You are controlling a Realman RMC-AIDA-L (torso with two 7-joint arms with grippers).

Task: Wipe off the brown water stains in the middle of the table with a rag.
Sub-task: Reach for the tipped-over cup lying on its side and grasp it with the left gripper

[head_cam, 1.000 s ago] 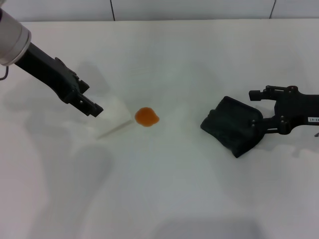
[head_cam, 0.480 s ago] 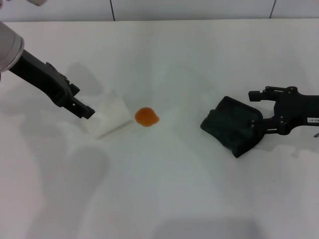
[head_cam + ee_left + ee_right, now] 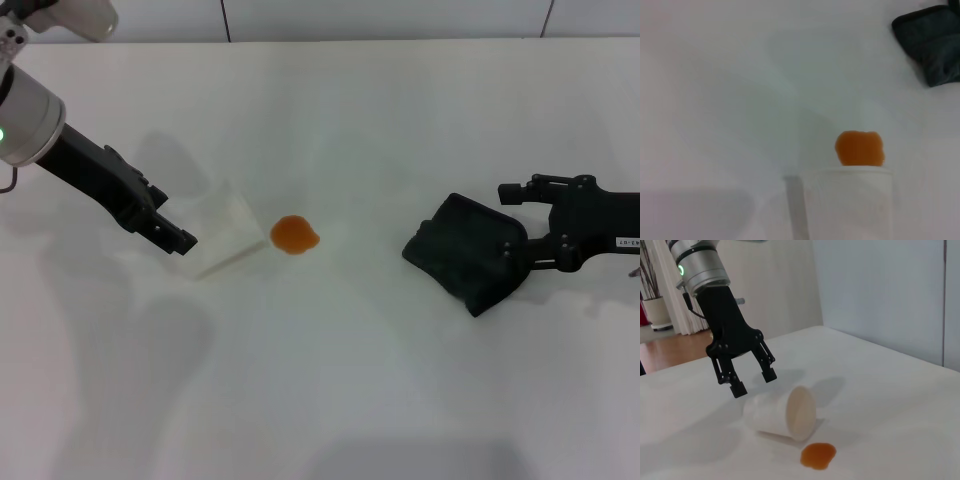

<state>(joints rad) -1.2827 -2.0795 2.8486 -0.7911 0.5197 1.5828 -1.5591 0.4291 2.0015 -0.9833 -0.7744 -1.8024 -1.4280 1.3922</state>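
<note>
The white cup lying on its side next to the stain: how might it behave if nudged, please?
The white cup lies on its side, so it would probably roll in a curve. It looks thin and empty, likely light. Its mouth faces the brown water stains.

One table is seen. On it, one orange-brown stain is counted, one white cup lying on its side, and one dark rag. Two tools are counted: the left tool and the right tool. Whether anything remains inside the cup cannot be told.
</note>
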